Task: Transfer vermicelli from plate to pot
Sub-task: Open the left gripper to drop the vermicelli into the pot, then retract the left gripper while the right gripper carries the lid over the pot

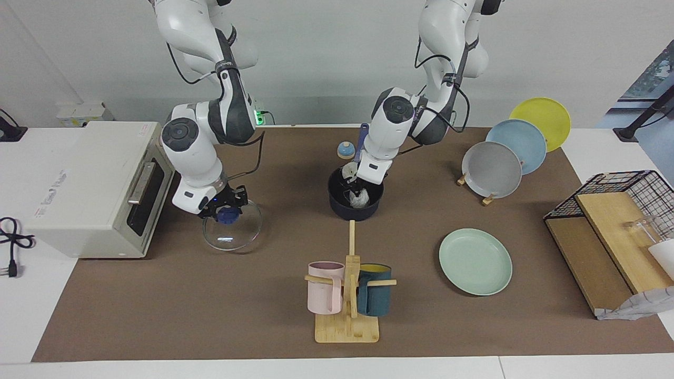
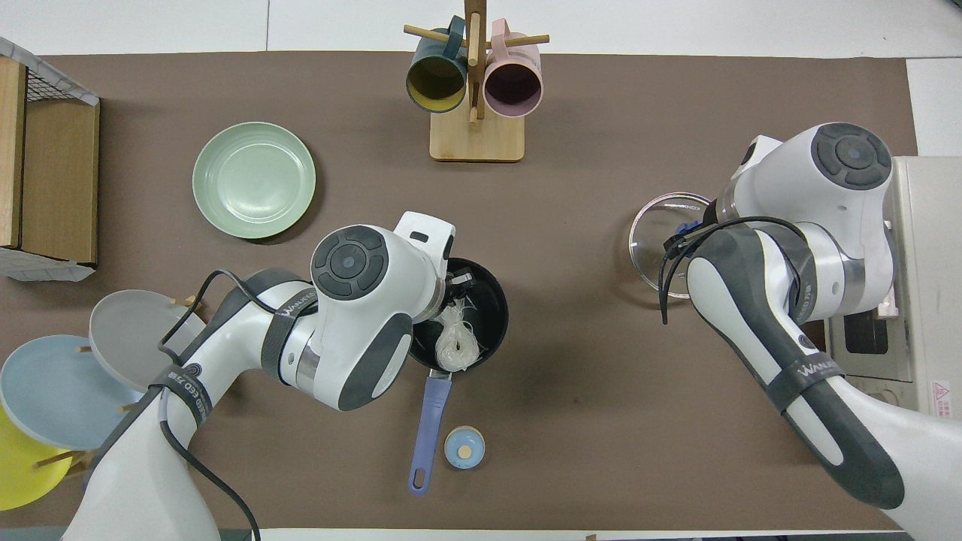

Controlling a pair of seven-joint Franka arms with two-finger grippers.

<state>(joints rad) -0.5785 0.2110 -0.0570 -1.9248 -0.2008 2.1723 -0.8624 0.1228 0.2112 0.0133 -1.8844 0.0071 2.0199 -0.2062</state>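
Facing view: vermicelli (image 1: 359, 197) sits inside the pot (image 1: 355, 202), directly under our left gripper (image 1: 357, 182); we can't tell whether its fingers have let go. We'd open fully, lift straight up so strands don't drag out. Right gripper (image 1: 227, 209) is clamped on the glass lid's (image 1: 233, 231) knob.

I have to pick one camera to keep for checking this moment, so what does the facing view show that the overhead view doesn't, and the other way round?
Only the facing view: the left gripper reaching down inside the pot and the toaster oven's door.

Only the overhead view: the full blue handle.

Both: the pot's black inside with the vermicelli in it, the right gripper shut on the blue knob of the glass lid, the bare green plate, the mug stand, and the small blue cap on the mat.
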